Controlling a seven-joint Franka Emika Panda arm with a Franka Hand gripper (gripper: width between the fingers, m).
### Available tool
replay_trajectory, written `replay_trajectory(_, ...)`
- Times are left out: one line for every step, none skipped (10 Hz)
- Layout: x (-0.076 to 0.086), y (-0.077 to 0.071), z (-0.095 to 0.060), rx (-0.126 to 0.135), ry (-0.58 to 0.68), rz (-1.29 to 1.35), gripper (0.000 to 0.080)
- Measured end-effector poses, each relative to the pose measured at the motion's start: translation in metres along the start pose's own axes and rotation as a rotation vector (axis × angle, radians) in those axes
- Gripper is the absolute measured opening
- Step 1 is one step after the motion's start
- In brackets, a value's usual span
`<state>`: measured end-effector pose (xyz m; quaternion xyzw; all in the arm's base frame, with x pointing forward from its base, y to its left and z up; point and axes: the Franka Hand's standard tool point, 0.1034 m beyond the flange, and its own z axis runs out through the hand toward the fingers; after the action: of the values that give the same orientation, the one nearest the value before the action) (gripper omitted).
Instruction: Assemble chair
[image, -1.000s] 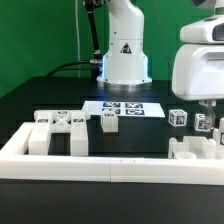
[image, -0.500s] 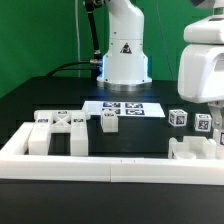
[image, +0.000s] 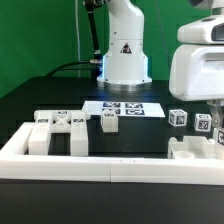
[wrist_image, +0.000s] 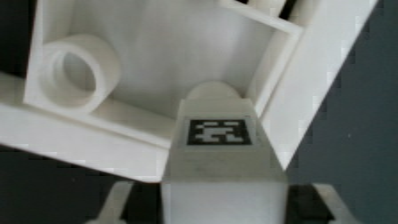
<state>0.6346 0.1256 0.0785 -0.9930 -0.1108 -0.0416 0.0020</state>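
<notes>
My gripper (image: 209, 128) is at the exterior view's right, shut on a white chair post (wrist_image: 221, 150) with a square tag on its face. In the wrist view the post runs between my two fingers (wrist_image: 125, 200) and points at a white chair slab (wrist_image: 143, 90) with a round hole (wrist_image: 75, 72) and a raised wall. That slab (image: 190, 152) lies at the front right of the table, right under the held post (image: 203, 124). Several other white chair parts (image: 62, 128) stand at the left, and two tagged blocks sit beside my gripper.
The marker board (image: 124, 108) lies in front of the robot's white base (image: 125, 55). A long white border rail (image: 95, 165) runs along the front. A tagged chair part (image: 108, 121) stands just before the marker board.
My wrist housing shifted a little toward the exterior view's right and came back. The held post stays almost in the same place above the slab.
</notes>
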Motion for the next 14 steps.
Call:
replay_trajectory(0.000, 0.000, 0.000, 0.010, 0.000, 0.140, 0.0288)
replay_trajectory(0.000, 0.001, 0.000, 0.016, 0.000, 0.294, 0.0288)
replay_trajectory(0.000, 0.003, 0.000, 0.014, -0.001, 0.384, 0.0288)
replay_trajectory(-0.001, 0.005, 0.000, 0.012, -0.002, 0.446, 0.0288)
replay_trajectory(-0.002, 0.007, 0.000, 0.009, -0.004, 0.533, 0.0288)
replay_trajectory(-0.002, 0.010, 0.000, 0.004, -0.006, 0.603, 0.0289)
replay_trajectory(-0.003, 0.013, 0.000, -0.003, -0.007, 0.654, 0.0291)
replay_trajectory(-0.004, 0.015, 0.000, -0.007, -0.009, 0.679, 0.0291)
replay_trajectory(-0.005, 0.017, 0.000, -0.011, -0.011, 0.709, 0.0365)
replay_trajectory(-0.005, 0.016, 0.001, -0.010, -0.012, 0.701, 0.0365)
replay_trajectory(-0.005, 0.016, 0.001, -0.010, -0.012, 0.701, 0.0522)
replay_trajectory(-0.005, 0.016, 0.001, -0.010, -0.012, 0.700, 0.0610)
replay_trajectory(-0.005, 0.011, -0.005, -0.016, -0.013, 0.660, 0.0637)
replay_trajectory(-0.004, 0.007, -0.010, -0.016, -0.006, 0.619, 0.0637)
